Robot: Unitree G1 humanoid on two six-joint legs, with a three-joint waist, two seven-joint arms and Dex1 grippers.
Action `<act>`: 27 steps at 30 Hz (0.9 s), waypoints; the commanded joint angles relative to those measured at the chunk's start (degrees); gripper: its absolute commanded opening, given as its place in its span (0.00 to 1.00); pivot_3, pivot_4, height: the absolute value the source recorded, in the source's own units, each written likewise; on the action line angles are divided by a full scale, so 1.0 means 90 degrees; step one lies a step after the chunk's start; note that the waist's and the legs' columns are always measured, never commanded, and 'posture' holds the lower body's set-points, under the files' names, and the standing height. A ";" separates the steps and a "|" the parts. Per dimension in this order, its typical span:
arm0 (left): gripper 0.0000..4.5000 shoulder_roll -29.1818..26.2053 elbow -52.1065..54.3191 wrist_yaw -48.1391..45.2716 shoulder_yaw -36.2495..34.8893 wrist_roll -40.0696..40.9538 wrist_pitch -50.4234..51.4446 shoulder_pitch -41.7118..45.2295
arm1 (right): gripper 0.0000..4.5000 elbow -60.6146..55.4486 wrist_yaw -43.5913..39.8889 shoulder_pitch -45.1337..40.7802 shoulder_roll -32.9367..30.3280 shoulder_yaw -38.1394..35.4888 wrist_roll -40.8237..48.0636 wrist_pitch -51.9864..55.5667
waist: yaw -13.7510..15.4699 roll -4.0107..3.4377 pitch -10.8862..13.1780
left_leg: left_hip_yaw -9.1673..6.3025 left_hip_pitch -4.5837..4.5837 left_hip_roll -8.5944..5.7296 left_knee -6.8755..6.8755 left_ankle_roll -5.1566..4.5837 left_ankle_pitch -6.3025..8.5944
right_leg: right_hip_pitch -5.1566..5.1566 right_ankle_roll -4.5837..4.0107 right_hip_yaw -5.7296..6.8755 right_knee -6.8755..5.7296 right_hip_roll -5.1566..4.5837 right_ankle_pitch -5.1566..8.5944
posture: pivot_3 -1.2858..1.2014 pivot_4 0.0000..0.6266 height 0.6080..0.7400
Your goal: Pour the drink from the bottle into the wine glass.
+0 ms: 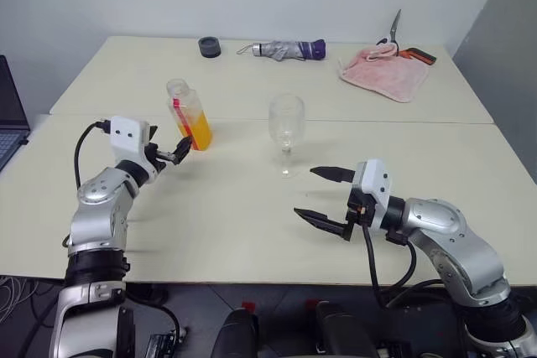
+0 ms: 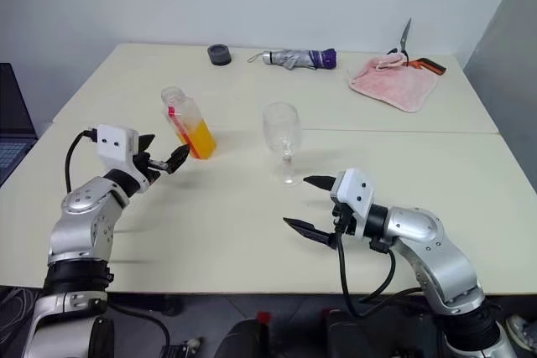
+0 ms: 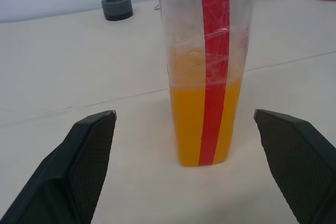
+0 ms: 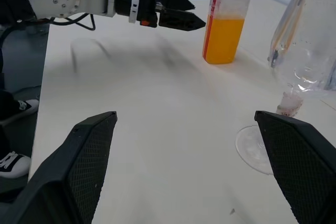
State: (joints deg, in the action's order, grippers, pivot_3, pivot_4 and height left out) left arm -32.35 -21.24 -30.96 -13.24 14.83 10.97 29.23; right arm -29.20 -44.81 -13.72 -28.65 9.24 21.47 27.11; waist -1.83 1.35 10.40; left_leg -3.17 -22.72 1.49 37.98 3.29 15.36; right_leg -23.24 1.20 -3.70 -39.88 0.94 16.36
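My left hand (image 1: 171, 155) is spread wide just short of the bottle (image 1: 189, 114), which stands uncapped and upright near the table's (image 1: 252, 232) middle, half full of orange drink (image 1: 200, 131). The empty wine glass (image 1: 286, 132) stands beside it, and my right hand (image 1: 322, 194) hangs open near the table's front edge, holding nothing.

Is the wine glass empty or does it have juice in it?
Empty. The wine glass looks clear throughout; the orange drink sits in the bottle.
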 commanded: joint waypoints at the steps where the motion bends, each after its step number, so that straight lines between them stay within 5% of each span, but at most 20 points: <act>1: 1.00 -0.0081 -0.0346 -0.0121 0.0071 -0.0144 -0.0341 0.0418 | 1.00 -0.0244 0.0073 -0.0150 0.0018 -0.0021 0.0033 -0.0053 | -0.0001 0.0000 0.0000 | 0.0000 -0.0001 0.0000 0.0000 0.0000 0.0000 | 0.0000 0.0000 0.0000 0.0001 0.0000 0.0000 | 0.52 0.24 1.00; 15: 1.00 0.0019 -0.2547 -0.0355 0.0221 -0.0442 -0.1258 0.1780 | 1.00 -0.0164 0.0233 -0.0332 0.0082 0.0072 0.0001 -0.0079 | -0.0002 0.0000 0.0000 | -0.0008 -0.0007 -0.0003 0.0003 0.0000 0.0000 | -0.0002 -0.0001 0.0009 -0.0001 0.0000 -0.0001 | 0.52 0.24 1.00; 23: 0.46 0.0121 -0.3211 -0.0690 0.0269 -0.0481 -0.1534 0.2157 | 1.00 -0.0207 0.0303 -0.0368 0.0076 0.0055 0.0014 -0.0075 | -0.0003 0.0000 0.0000 | -0.0011 -0.0008 -0.0003 0.0003 0.0000 0.0000 | -0.0002 -0.0001 0.0012 -0.0002 0.0001 -0.0001 | 0.52 0.24 1.00; 27: 0.38 0.0155 -0.3253 -0.0757 0.0285 -0.0493 -0.1594 0.2173 | 1.00 -0.0244 0.0341 -0.0345 0.0066 0.0031 0.0023 -0.0074 | -0.0002 0.0000 0.0000 | -0.0012 -0.0008 -0.0003 0.0003 0.0000 0.0000 | -0.0002 -0.0001 0.0012 -0.0003 0.0000 -0.0001 | 0.52 0.24 1.00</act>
State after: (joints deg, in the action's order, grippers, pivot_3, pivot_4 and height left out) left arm -31.09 -50.93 -37.18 -10.66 10.44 -1.93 47.31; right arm -29.12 -42.17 -16.43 -28.10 10.31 21.42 27.10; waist -1.85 1.36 10.40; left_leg -3.28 -22.80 1.46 38.02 3.29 15.36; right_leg -23.26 1.19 -3.59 -39.91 0.94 16.35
